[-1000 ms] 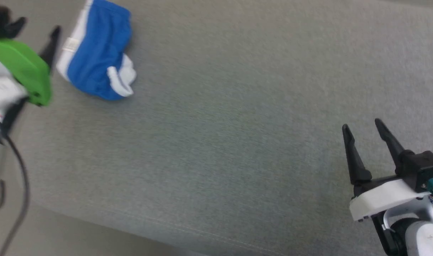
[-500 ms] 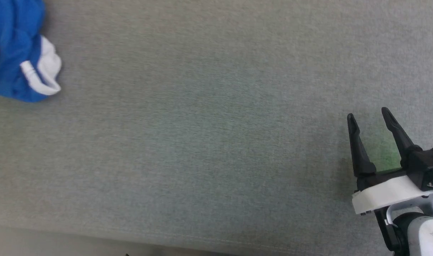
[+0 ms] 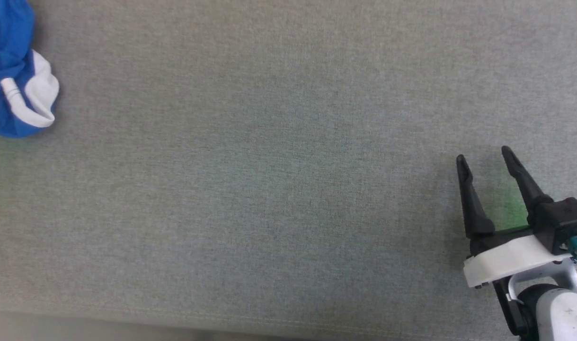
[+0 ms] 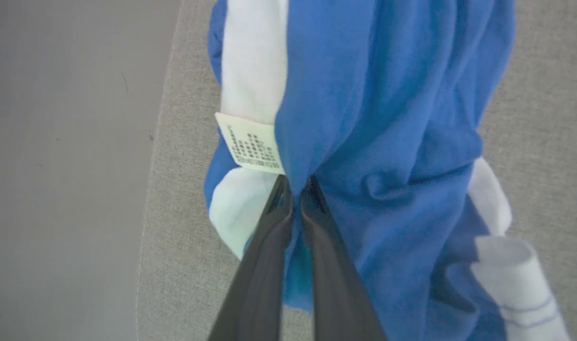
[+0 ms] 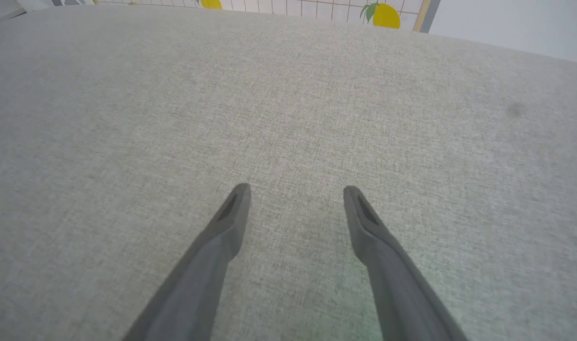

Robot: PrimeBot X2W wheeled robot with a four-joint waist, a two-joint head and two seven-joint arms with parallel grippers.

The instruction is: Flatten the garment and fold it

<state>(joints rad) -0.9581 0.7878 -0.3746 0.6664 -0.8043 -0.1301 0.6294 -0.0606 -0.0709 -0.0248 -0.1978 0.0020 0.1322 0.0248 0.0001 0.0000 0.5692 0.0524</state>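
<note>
left gripper (image 4: 295,183) tight on a fold of the garment (image 4: 387,118) — right gripper (image 5: 296,188) jaws apart

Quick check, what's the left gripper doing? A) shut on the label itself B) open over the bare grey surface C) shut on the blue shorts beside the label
C: the left gripper pinches a blue fold of the shorts, beside the white label.

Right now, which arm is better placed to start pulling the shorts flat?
Left. The left gripper is shut on a fold of the blue shorts, beside the white label. The right gripper stands open over the grey fabric surface, well apart from the shorts.
</note>
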